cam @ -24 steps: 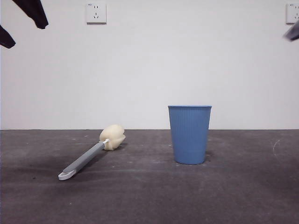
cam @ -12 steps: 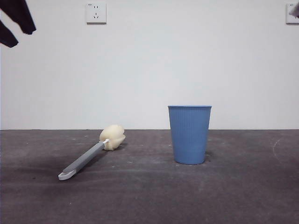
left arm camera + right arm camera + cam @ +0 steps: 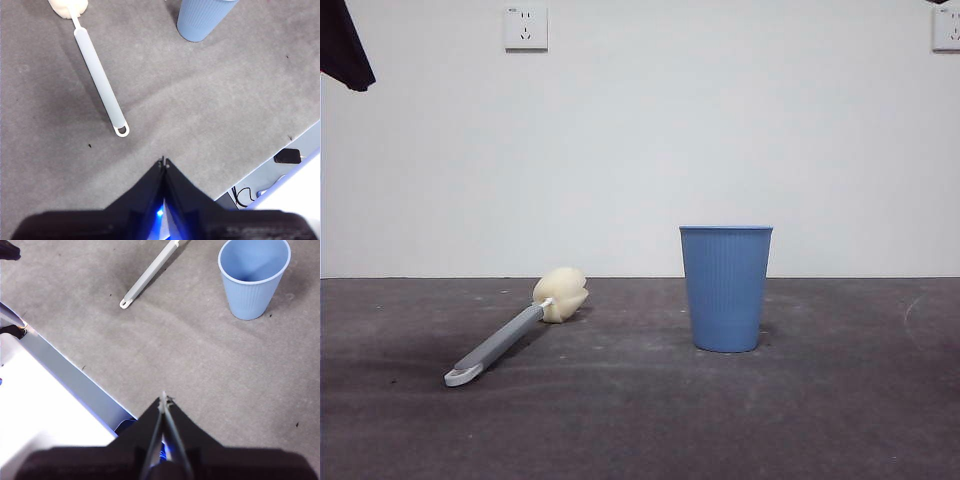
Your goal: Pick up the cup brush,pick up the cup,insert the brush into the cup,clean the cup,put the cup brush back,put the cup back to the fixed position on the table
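Dark grey surface [image 3: 640, 420] w/ white wall behind, two sockets [image 3: 525, 28] up top. Cup brush [image 3: 515, 335] lies flat, sponge head toward the wall, looped end nearer the camera. Cup [image 3: 726, 288] upright to its side, well apart, nothing inside. Left gripper [image 3: 163, 162] hovers above the surface near the loop end, jaws together. Right gripper [image 3: 164, 398] also high, jaws together; the dark tip at the front view's top corner is prob. the left arm.

Blue ribbed cup [image 3: 726, 288] upright; cup brush [image 3: 516, 329] lying flat beside it
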### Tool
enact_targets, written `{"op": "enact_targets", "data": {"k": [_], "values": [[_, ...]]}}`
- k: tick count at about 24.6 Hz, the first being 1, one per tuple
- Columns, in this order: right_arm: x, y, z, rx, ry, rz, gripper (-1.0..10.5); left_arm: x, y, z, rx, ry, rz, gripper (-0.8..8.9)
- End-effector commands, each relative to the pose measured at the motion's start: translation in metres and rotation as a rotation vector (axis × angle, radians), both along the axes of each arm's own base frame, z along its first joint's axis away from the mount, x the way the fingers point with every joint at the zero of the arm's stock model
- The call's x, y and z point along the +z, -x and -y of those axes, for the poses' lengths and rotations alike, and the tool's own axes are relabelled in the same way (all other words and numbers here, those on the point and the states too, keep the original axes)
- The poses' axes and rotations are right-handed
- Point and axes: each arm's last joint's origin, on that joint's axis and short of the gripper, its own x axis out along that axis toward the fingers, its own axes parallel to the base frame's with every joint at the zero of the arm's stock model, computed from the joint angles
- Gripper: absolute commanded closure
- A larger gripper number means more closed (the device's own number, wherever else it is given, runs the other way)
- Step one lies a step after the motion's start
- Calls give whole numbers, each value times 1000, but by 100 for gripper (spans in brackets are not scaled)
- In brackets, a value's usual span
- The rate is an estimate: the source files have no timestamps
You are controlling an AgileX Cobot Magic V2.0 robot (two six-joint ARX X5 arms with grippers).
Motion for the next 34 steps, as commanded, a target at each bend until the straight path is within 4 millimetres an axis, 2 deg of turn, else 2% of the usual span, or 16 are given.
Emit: {"op": "enact_targets", "data": {"k": [1,7,10,13,16,21,29,34], "values": [[0,0,0,-5,-6,0,946,-1,0,0,-9,-6,6,817],[0,0,0,-5,-6,0,946,3,1,-3,-5,-19,64,817],[0,0,0,-5,-5,0,946,26,-5,-13,-50,-61,411,817],[0,0,0,-5,-6,0,946,60,-6,-36,63,37,775,817],[0,0,0,-5,-6,0,946,70,6,-57,188,24,1000,817],[0,0,0,-5,-6,0,946,29,20,-69,298,-46,1057,817],[0,0,0,-5,-6,0,946,-57,27,-71,308,-48,1017,817],[0,0,0,-5,-6,0,946,-95,29,-72,343,-38,983,817]]}}
